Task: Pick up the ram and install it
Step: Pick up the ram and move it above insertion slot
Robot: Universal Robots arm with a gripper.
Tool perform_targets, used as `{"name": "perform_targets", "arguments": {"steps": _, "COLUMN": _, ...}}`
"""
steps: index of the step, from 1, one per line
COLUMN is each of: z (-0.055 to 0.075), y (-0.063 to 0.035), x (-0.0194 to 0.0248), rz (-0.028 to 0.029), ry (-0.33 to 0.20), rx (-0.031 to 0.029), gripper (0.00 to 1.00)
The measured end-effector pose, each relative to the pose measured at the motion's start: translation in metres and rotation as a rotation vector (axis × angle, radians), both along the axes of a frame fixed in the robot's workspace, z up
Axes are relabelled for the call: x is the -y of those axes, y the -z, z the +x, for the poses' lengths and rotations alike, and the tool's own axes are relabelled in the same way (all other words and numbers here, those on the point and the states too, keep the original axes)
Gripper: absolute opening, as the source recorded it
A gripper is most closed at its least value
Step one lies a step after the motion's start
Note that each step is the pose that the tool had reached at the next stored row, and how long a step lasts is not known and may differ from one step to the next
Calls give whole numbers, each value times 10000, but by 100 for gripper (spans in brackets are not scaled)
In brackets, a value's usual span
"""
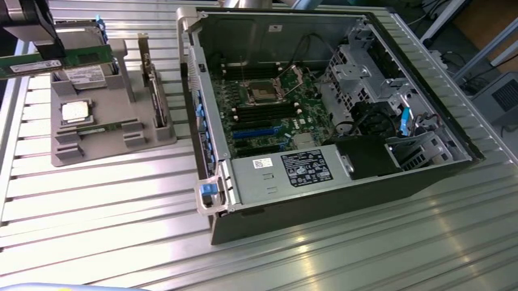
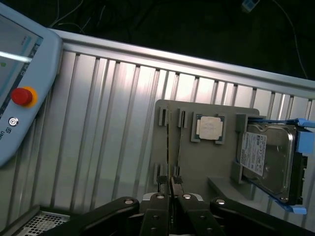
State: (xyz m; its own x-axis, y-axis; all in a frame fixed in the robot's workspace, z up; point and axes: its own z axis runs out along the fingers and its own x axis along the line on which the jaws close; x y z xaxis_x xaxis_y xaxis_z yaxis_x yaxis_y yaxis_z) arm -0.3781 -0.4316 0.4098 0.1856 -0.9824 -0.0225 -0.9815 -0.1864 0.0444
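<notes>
The ram was gripped edge-on between the closed-down fingers of the hand, above the grey tray.

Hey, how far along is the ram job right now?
Done: the pickup. The claw is shut on the ram, held above the tray. In hand: the ram hangs at the exterior view's left, off to the side of the open case. Left: the install; the ram is not yet at the motherboard.
</notes>
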Motion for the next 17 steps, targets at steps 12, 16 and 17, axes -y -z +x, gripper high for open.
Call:
{"name": "perform_targets", "arguments": {"steps": 12, "z": 0, "y": -200, "x": 0, "rz": 1, "ry": 0, "rx": 0, "gripper": 13}}
{"name": "perform_targets", "arguments": {"steps": 16, "z": 0, "y": -285, "x": 0, "rz": 0, "ry": 0, "rx": 1, "gripper": 13}}
{"name": "perform_targets", "arguments": {"steps": 17, "z": 0, "y": -304, "x": 0, "rz": 0, "ry": 0, "rx": 0, "gripper": 13}}
